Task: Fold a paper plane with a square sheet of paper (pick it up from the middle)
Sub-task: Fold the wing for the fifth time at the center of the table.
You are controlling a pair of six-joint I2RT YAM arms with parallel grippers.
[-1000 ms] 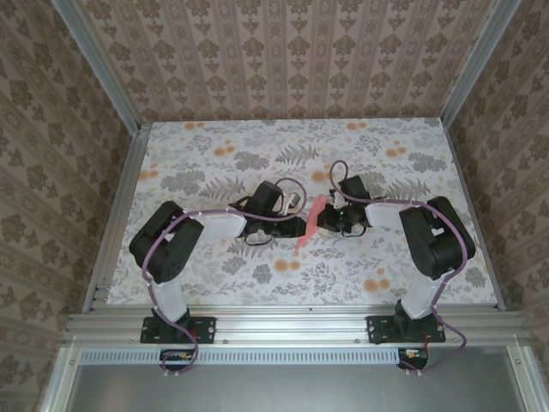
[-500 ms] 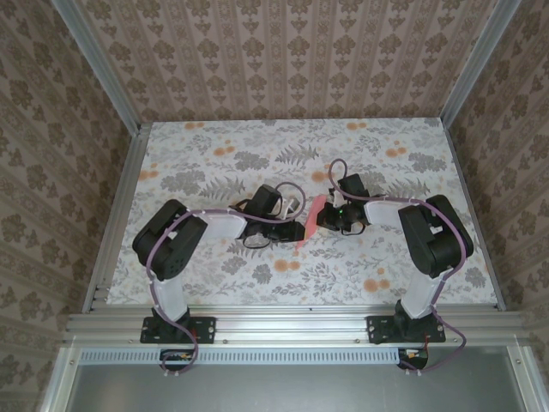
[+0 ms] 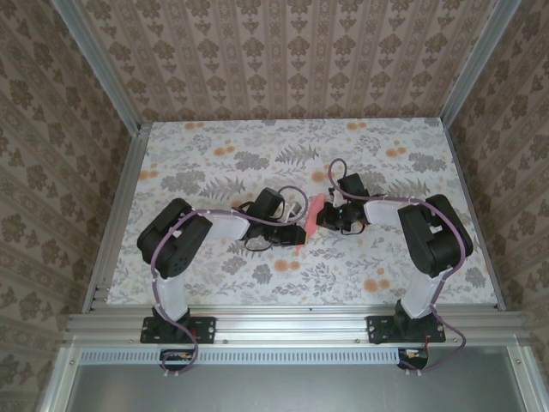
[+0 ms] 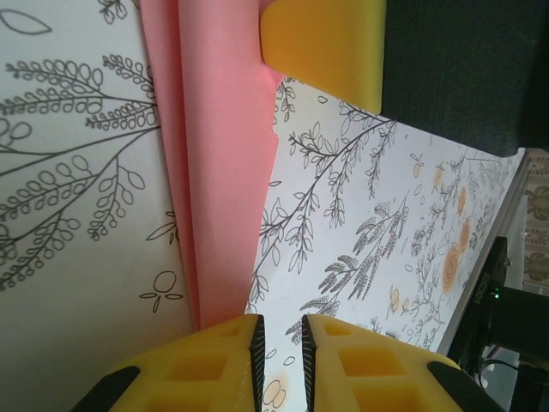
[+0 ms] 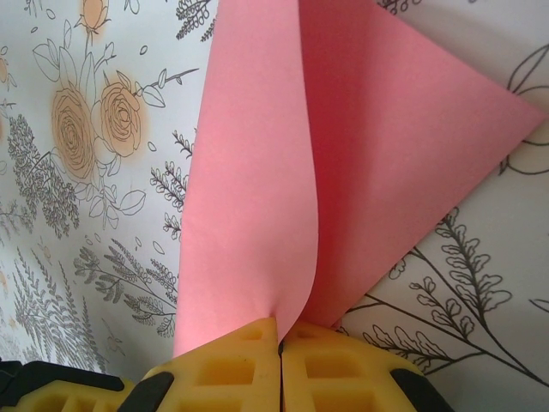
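Note:
The paper plane is a narrow pink-red folded strip lying at the middle of the table between the two arms. My right gripper is shut on its folded edge, and two pink flaps fan out from the pinch. In the top view this gripper sits at the strip's right side. My left gripper stands at the strip's near end, its jaws a narrow gap apart with only tabletop showing between them. The pink paper runs beside its left finger. A yellow fingertip of the right gripper rests on the paper's far part.
The floral tabletop has aluminium rails on the left and along the near edge. Patterned walls close in the back and sides. Purple cables loop over both arms.
The left arm has shifted slightly, bringing its gripper closer to the paper's near end. The right arm and its grip have hardly moved.

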